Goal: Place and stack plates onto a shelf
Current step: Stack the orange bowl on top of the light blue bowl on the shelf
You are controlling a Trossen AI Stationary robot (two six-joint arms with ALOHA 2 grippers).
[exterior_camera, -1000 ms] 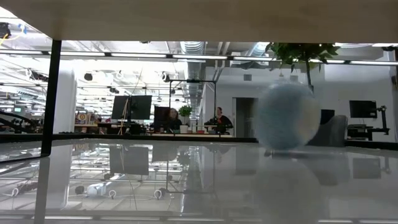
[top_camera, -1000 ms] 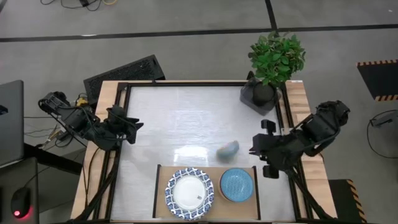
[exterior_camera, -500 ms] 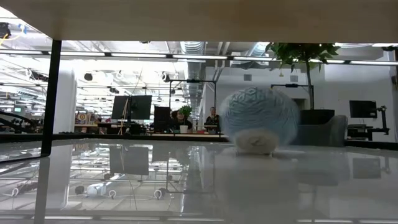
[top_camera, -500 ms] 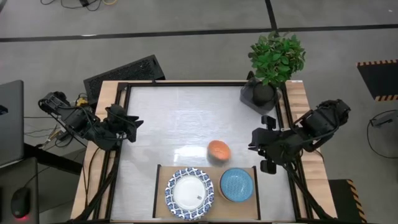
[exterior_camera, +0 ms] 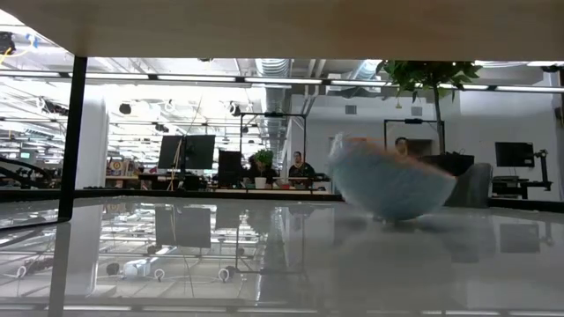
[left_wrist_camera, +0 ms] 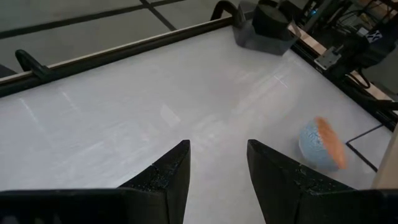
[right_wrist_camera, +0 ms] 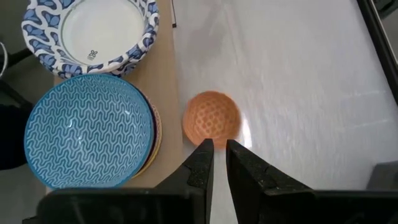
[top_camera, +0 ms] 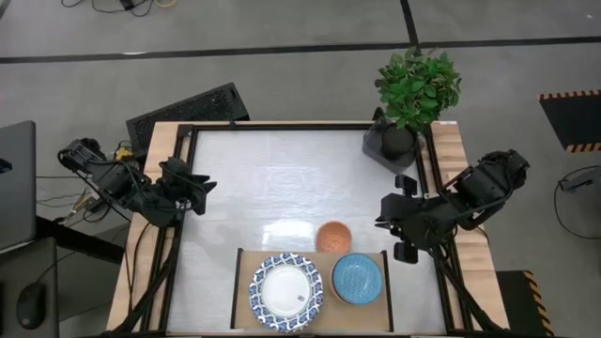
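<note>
Plates (top_camera: 285, 292) are sitting stacked on the shelf (top_camera: 242, 282) at the table's near edge, w/ a blue bowl (top_camera: 357, 279) beside them. An orange-lined small bowl (top_camera: 333, 237) is lying loose on the tabletop (top_camera: 272, 188), just beside the shelf's far edge; it isn't gripped by either arm. Right gripper (right_wrist_camera: 217, 163) is hovering off to the right of it, fingers nearly pressed together, holding nothing. Left gripper (left_wrist_camera: 214, 168) is waiting at the table's left edge, fingers spread, empty. Low view is showing the small bowl tilted; high view is hiding that. Potted plant (top_camera: 413, 94) is standing at the far right corner.
</note>
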